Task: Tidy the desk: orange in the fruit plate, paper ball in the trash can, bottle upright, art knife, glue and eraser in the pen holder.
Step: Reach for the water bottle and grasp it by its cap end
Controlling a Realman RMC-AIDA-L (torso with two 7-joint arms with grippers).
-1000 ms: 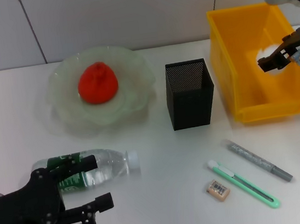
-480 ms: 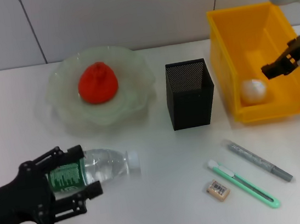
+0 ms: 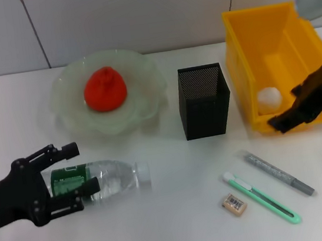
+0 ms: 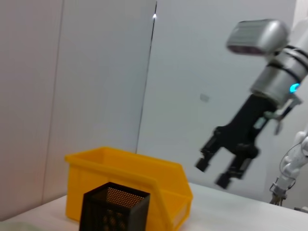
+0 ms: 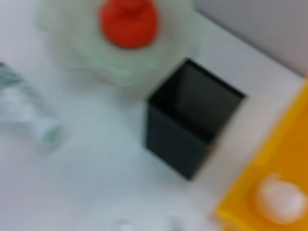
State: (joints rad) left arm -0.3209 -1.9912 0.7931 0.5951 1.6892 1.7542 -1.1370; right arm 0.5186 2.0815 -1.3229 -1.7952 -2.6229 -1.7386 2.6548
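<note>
My left claw (image 3: 76, 176) hovers well above the lying bottle (image 3: 100, 180), fingers spread, not yet clamped, ready to stand it up. My right claw (image 3: 286, 120) hangs open and empty by the trash can (image 3: 242, 62).

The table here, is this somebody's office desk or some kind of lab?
Most likely a staged test desk in a lab. A plain white table against bare grey wall panels holds a few set-out props: a black mesh pen holder, a yellow trash can, and an orange in a fruit plate.

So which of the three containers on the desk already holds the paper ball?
The yellow trash can; the white paper ball lies inside. The fruit plate holds the orange.
</note>
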